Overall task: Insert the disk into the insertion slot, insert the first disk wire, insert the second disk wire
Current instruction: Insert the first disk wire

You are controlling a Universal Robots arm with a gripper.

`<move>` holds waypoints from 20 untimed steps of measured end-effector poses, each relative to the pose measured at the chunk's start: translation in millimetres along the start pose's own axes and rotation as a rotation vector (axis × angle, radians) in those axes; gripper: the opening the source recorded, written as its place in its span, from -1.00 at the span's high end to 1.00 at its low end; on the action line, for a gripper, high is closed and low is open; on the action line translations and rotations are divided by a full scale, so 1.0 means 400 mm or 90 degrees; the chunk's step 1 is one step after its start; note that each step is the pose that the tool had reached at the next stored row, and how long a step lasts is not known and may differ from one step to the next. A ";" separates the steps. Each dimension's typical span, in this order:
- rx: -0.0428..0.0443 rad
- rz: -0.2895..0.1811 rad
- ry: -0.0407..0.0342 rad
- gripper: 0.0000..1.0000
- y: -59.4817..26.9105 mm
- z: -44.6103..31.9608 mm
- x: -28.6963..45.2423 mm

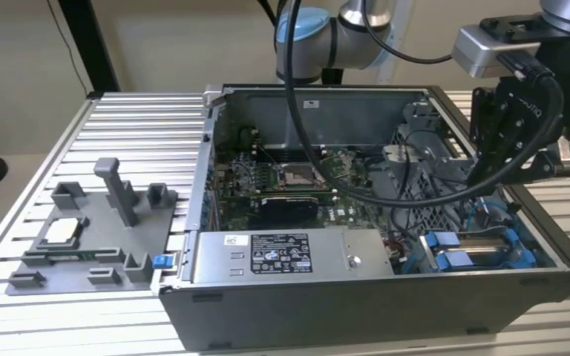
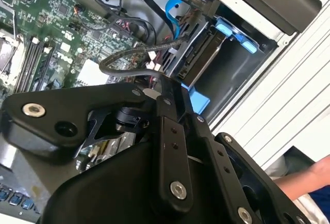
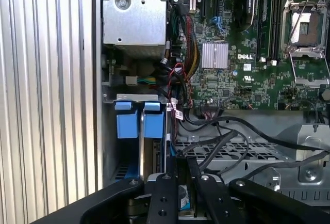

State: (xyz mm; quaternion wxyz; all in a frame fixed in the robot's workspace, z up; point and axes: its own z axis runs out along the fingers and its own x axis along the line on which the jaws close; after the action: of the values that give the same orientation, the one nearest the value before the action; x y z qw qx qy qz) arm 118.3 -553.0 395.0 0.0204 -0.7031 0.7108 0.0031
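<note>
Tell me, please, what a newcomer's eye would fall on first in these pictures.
The open computer case dominates the middle of the slatted table, its green motherboard exposed. At the exterior view's right, the black gripper hangs above bright blue drive carriers. A grey fixture tray sits at the exterior view's left.

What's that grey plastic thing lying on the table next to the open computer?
The grey tray looks like matte moulded plastic: a flat base with blocky holders and upright posts, the tallest post near its middle. A pale square piece sits in one recess. It lies flat on the ribbed metal table, close to the case on the exterior view's left; whether they touch I cannot tell.
</note>
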 end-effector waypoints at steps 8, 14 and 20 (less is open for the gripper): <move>0.0000 0.000 0.0000 1.00 -0.002 0.000 0.027; 0.0000 0.000 0.0000 1.00 -0.008 0.003 0.037; 0.0000 0.000 0.0000 1.00 -0.015 0.008 0.044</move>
State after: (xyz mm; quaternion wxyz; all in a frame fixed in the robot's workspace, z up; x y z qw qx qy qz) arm 124.4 -570.6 391.3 0.0204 -0.7031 0.7108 0.0032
